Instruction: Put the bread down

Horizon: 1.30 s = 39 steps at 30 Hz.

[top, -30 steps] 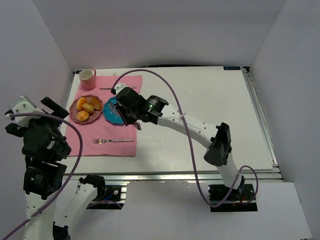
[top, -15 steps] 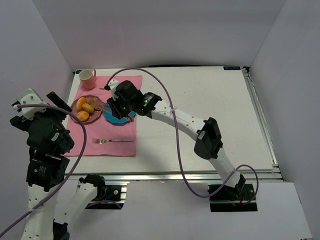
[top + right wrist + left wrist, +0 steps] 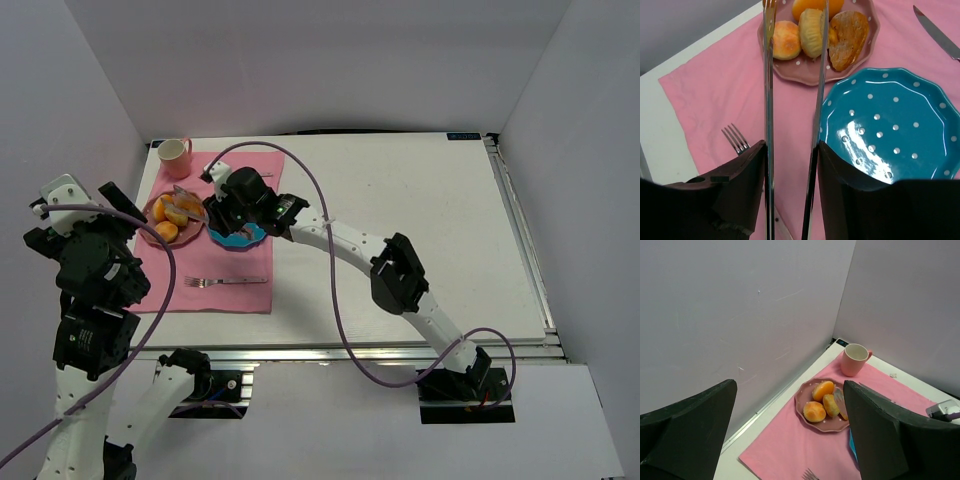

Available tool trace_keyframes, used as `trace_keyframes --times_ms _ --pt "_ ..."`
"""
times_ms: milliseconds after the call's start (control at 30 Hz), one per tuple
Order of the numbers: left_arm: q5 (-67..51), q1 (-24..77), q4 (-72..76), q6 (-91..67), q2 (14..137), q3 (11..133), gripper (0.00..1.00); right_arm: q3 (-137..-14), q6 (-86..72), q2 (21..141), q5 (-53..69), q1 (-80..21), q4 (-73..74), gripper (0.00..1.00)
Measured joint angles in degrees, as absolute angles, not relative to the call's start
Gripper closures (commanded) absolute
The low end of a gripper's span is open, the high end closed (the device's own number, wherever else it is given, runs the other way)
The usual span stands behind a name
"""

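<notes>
Hovering over pink plate (image 3: 795,69) | tongs (image 3: 769,100) are held by right gripper (image 3: 790,150), blades partly open, nothing gripped | bread (image 3: 811,31) is seen on that plate, between blade tips, beside other rolls (image 3: 786,40).

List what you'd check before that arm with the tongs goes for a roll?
1. Tongs held between the right fingers: ok.
2. Tong blades apart, with a roll lined up between them in the right wrist view: ok.
3. Height of the tong tips over the roll: cannot tell, the tips run out of that view.
4. Rolls sitting on the pink plate, within reach: ok.
5. Blue plate bare, ready for a roll: ok.
6. Left fingers open and away from both plates: ok.
</notes>
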<state>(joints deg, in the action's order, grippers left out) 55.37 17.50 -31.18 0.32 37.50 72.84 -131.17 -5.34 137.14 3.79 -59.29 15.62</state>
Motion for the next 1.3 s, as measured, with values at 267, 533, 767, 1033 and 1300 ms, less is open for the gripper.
trace_keyframes --times_ms 267,533,767,1033,1300 --pt "56.4 18.1 -31.2 1.1 37.6 72.8 0.02 -132.4 -5.6 140.2 5.1 -58.4 10.4 0.48" --pt "56.9 18.5 -31.2 1.3 37.6 72.3 0.02 -133.5 -5.9 143.5 6.2 -57.9 7.8 0.47" --pt "57.3 18.6 -31.2 1.3 37.6 71.3 0.02 -133.5 -6.5 145.8 7.4 -57.9 6.9 0.47" --pt "57.9 18.6 -31.3 1.3 37.4 70.7 0.02 -133.5 -7.1 148.2 7.9 -57.9 5.8 0.46" --pt "58.1 18.6 -31.3 1.5 37.1 69.9 0.02 -133.5 -7.2 149.6 7.9 -57.9 5.8 0.49"
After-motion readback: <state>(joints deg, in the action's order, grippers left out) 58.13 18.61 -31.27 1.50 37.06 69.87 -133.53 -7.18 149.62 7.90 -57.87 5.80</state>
